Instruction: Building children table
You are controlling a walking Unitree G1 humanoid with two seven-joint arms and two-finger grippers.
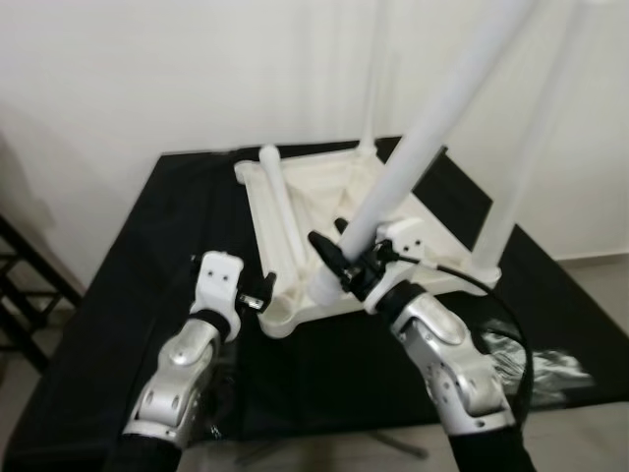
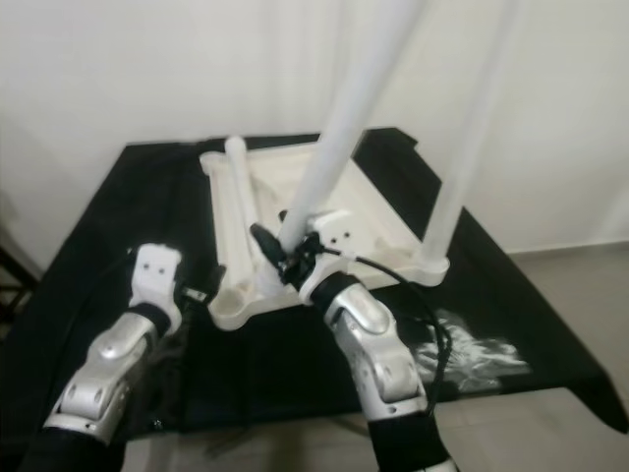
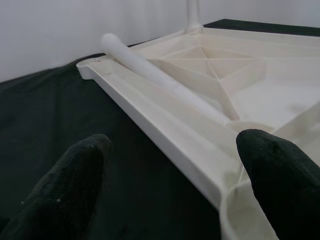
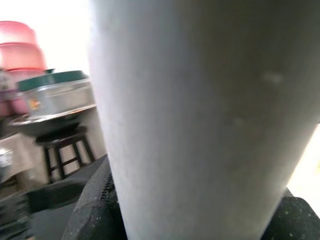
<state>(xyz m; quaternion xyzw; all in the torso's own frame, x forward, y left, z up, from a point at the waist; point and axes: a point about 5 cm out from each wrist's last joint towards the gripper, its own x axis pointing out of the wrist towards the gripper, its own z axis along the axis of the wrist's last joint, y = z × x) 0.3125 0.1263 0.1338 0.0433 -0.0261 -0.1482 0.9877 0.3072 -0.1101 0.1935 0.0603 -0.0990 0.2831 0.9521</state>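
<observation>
- The white tabletop [image 1: 393,211] is lying upside down on the black-covered bench [image 1: 118,315], reaching from the middle toward the bench's far edge, with its ribbed underside facing up.
- The right end effector [image 1: 346,264] is gripping a white leg [image 1: 413,157] close to its lower end, fingers closed round it; the right wrist view is looking straight at the side of that pale shaft.
- This leg is leaning, its long axis running up and to the right, toward the cameras, while its lower end is sitting at the tabletop's near edge, just beside the near-left corner socket [image 3: 240,220].
- To my eye, the coming move is turning on that tilt: the leg needs bringing upright over a socket before it can seat.
- The left end effector [image 1: 257,298] is waiting with its fingers [image 3: 75,175] spread wide and empty, right at the tabletop's near-left corner, one finger out over the black cloth and the other against the rim.
- The right arm is holding the leg; the left is nearest the corner and looks ready to steady the tabletop.
- I am counting four legs: two standing upright, one at the far corner [image 1: 371,88] and one at the right corner [image 1: 511,187], one in the right end effector, and one lying loose [image 1: 285,211] along the tabletop's left side.
- One tabletop, and some clear plastic wrapping [image 1: 541,364] by the bench's near right corner.
</observation>
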